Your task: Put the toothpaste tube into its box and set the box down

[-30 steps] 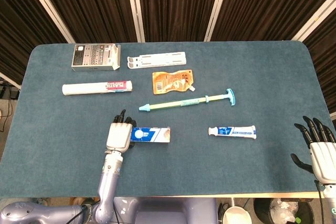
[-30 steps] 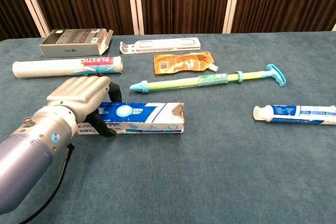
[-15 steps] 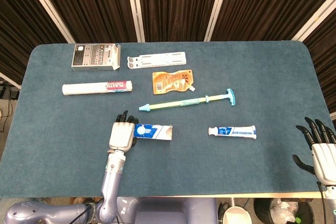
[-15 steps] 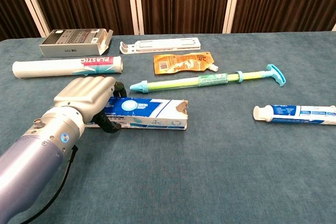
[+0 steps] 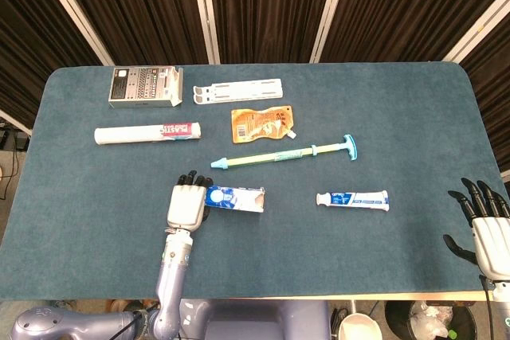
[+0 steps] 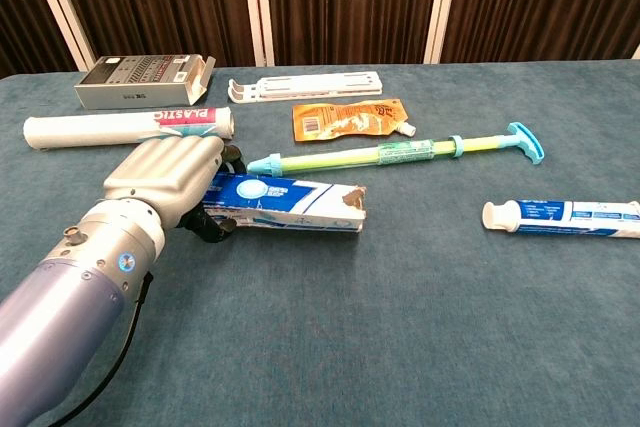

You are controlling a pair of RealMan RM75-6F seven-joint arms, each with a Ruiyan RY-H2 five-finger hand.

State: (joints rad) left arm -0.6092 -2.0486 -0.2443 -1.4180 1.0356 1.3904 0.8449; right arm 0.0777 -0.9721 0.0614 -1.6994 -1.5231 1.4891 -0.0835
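Observation:
My left hand [image 5: 186, 203] [image 6: 168, 181] grips the left end of the blue and white toothpaste box [image 5: 236, 198] [image 6: 290, 204]. The box is lifted a little off the table, its torn open end pointing right. The white and blue toothpaste tube [image 5: 353, 200] [image 6: 563, 215] lies flat on the table to the right, cap end to the left, a clear gap away from the box. My right hand [image 5: 483, 224] hangs open at the table's front right edge, holding nothing; the chest view does not show it.
A green and blue syringe-like stick [image 5: 284, 153] [image 6: 395, 153] lies just behind the box. Further back are an orange pouch [image 5: 261, 123], a white tube [image 5: 147, 132], a grey carton [image 5: 144, 85] and a white plastic holder [image 5: 238, 90]. The table [image 5: 414, 117] is covered in blue cloth.
My left hand has raised the box slightly and carried it a little right and away from me. The tube and the right hand stay where they were.

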